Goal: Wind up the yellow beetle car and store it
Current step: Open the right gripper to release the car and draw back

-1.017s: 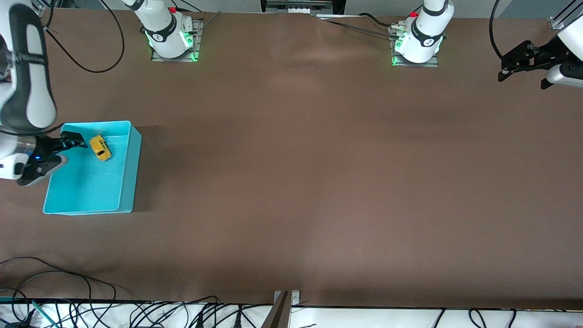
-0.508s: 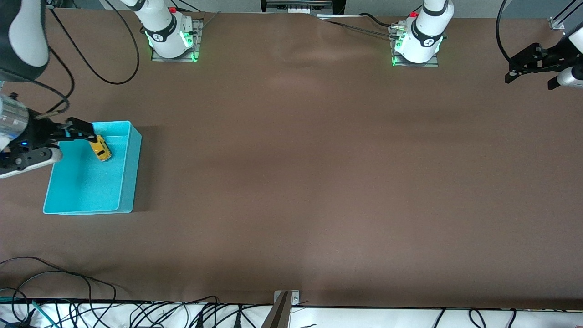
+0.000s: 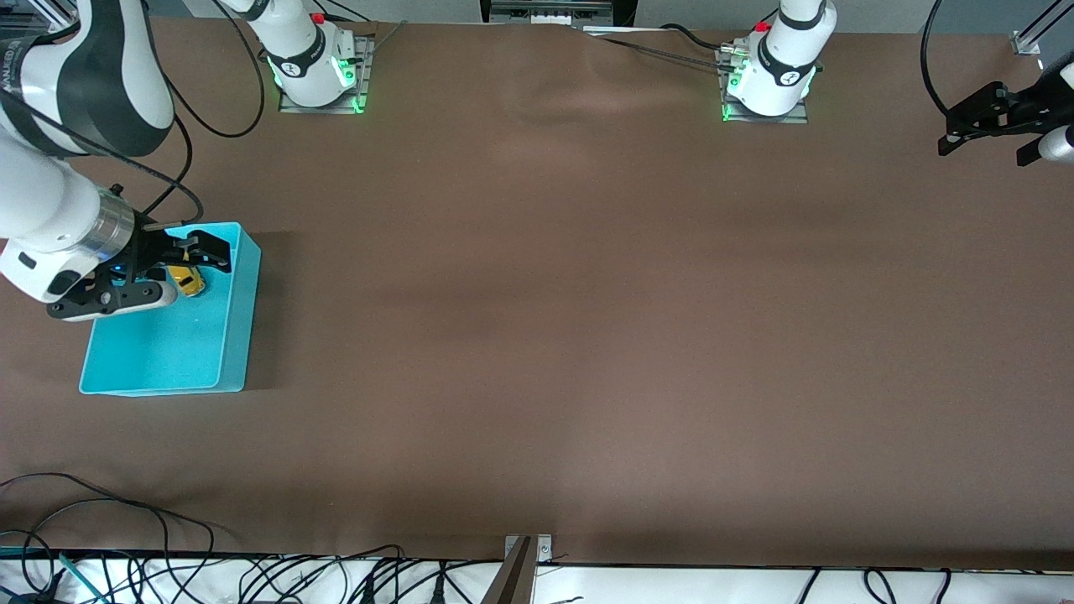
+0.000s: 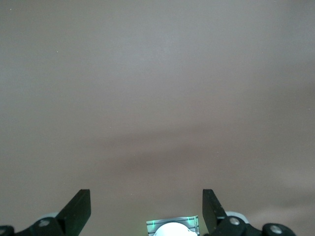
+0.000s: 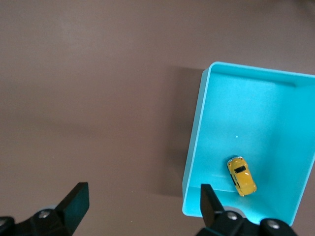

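the yellow beetle car [image 3: 188,281] lies on the floor of a turquoise bin [image 3: 239,327], in the part of the bin farther from the front camera, on its wheels and free of any grip. in the right wrist view the car [image 5: 241,175] sits at about two to three o'clock from the right gripper [image 5: 142,204], just past one fingertip [image 5: 206,201], not between the fingers. the jaws stand wide open with nothing in them.

in the front view the right gripper [image 3: 172,270] hangs over the bin, its dark fingers partly covering the car, with the bin wall toward the middle of the table at about three o'clock from it. the bin sits at the right arm's end of the brown table [image 3: 570,319]. its walls ring the car on all sides; nothing else lies in the bin.

the left gripper [image 3: 994,134] waits up in the air over the left arm's end of the table, at about two o'clock in the front view, well apart from the bin. its jaws are open too and empty, and its own wrist view shows its gripper [image 4: 146,210] over bare brown table only.

cables [image 3: 101,520] trail along the table edge nearest the front camera.
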